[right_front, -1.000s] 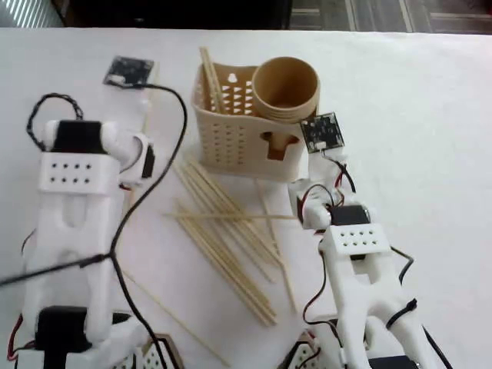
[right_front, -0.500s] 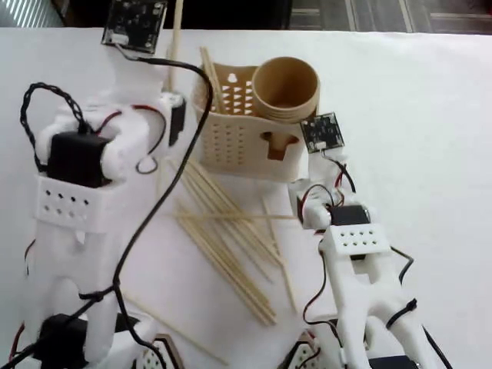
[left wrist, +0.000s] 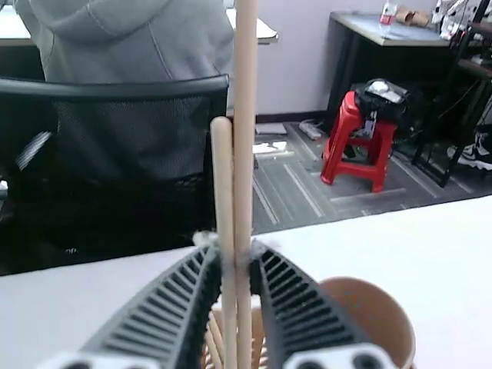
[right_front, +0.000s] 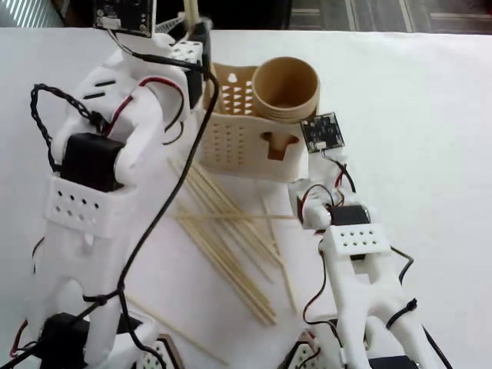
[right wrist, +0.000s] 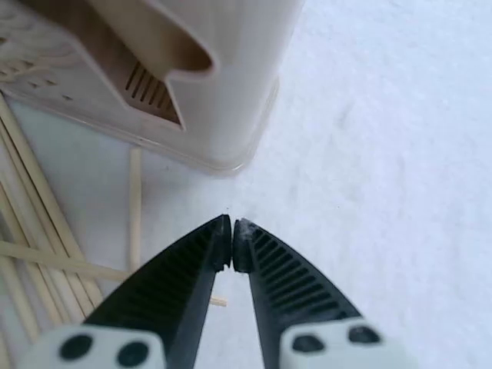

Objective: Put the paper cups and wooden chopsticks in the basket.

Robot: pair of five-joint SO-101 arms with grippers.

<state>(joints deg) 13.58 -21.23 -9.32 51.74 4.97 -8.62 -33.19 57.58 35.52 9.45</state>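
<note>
My left jaws are clamped on two wooden chopsticks (left wrist: 244,115), long axis upright, above the basket (right_front: 231,142) at the end away from the paper cups (right_front: 286,88) standing inside it. I judge there is room to lower them straight down. My right jaws are together and empty, near the basket's corner. The loose chopsticks (right_front: 231,238) lie on the surface between the arms.

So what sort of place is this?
Likely an office or lab: a mesh chair, a red stool and a dark desk stand on carpet tiles beyond the white table.
</note>
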